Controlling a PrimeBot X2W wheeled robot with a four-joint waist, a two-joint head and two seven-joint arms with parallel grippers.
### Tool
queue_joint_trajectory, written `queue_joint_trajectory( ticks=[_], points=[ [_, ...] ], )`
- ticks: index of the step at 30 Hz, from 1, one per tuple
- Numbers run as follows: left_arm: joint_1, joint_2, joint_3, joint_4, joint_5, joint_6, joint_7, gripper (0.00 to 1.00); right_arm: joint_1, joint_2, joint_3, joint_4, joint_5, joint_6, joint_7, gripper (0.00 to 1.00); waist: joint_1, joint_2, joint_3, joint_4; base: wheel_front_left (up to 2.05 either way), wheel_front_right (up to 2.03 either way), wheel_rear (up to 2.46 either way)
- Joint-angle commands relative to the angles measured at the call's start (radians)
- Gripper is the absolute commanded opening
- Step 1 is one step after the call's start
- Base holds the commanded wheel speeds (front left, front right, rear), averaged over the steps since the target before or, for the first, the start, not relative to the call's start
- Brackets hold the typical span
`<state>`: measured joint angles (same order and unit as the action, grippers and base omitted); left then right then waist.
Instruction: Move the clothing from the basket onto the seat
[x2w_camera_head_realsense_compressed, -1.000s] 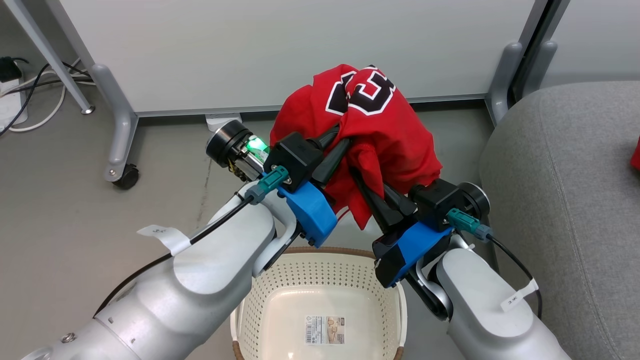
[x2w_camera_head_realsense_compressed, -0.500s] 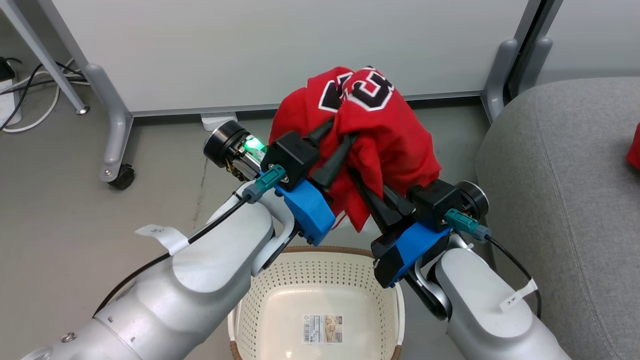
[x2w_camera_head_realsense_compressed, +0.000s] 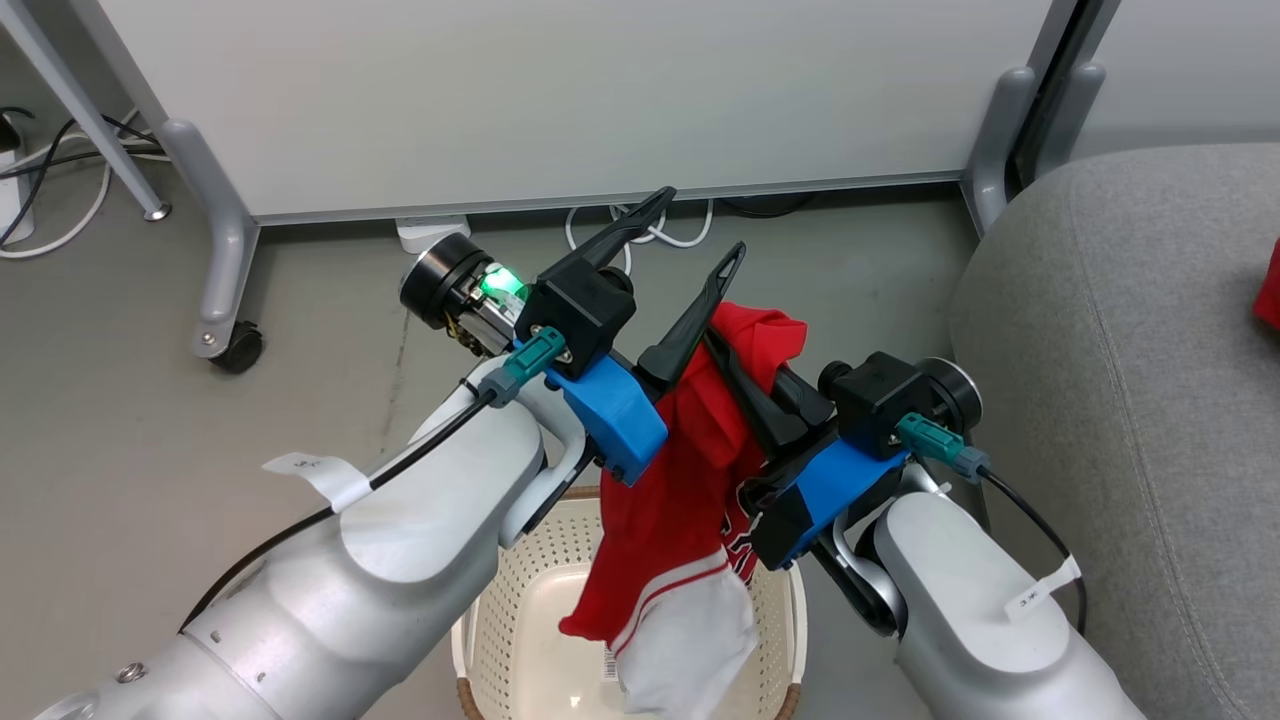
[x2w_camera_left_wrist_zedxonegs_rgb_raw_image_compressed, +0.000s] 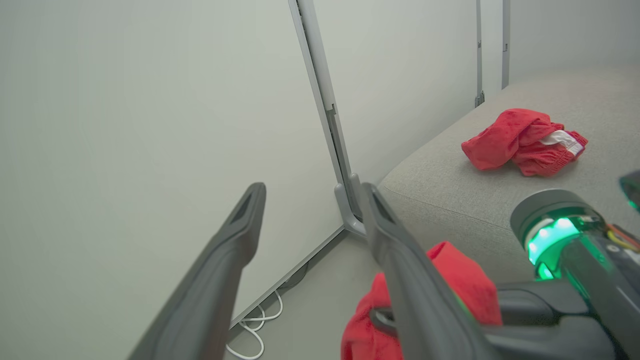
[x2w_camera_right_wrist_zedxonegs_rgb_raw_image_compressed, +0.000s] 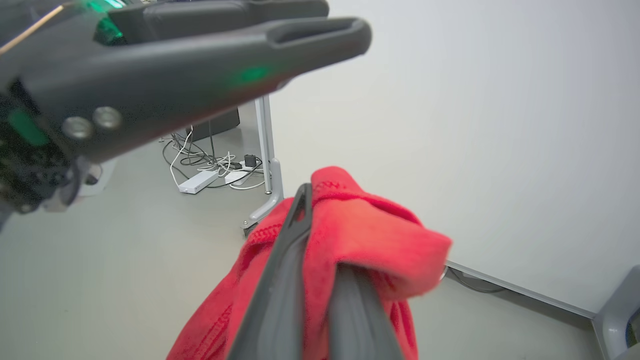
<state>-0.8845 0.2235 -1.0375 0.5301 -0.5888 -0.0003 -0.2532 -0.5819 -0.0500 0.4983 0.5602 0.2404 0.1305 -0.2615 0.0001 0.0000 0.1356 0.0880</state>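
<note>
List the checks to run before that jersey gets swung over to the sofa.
1. Hold: right gripper shut on the red jersey: ok.
2. Release: left gripper open, nothing between its fingers: ok.
3. Jersey's hanging end clear of the basket: cannot tell; it dangles over the opening.
4. Bare cushion on the sofa to land on: ok.
5. Room beside the other red garment lying on the sofa: ok.
</note>
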Motion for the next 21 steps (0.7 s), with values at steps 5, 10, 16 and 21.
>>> queue_joint_trajectory(
  ticks=[5,10,16,21],
  points=[
    [0.011,0.009,0.005,-0.013,0.008,0.01,-0.006,1.0,0.004,-0.001,-0.022,-0.024,0.0,0.001,-0.005,0.0,-0.0001,0.0,0.013,-0.027,0.0,0.0,0.0],
    [0.028,0.012,0.004,-0.024,0.005,0.011,-0.009,1.0,0.012,-0.001,-0.049,-0.045,-0.015,0.001,-0.005,0.0,-0.0001,0.0,0.025,-0.067,0.0,0.0,0.0],
    [0.052,0.027,0.002,-0.041,0.007,0.015,-0.011,1.0,0.024,-0.001,-0.106,-0.082,-0.025,0.001,-0.005,0.0,-0.0001,0.0,0.043,-0.152,0.0,0.0,0.0],
    [0.063,0.034,0.0,-0.05,0.009,0.017,-0.011,1.0,0.037,0.0,-0.136,-0.113,-0.042,0.001,-0.005,0.0,-0.0001,0.0,0.056,-0.2,0.0,0.0,0.0]
  ],
)
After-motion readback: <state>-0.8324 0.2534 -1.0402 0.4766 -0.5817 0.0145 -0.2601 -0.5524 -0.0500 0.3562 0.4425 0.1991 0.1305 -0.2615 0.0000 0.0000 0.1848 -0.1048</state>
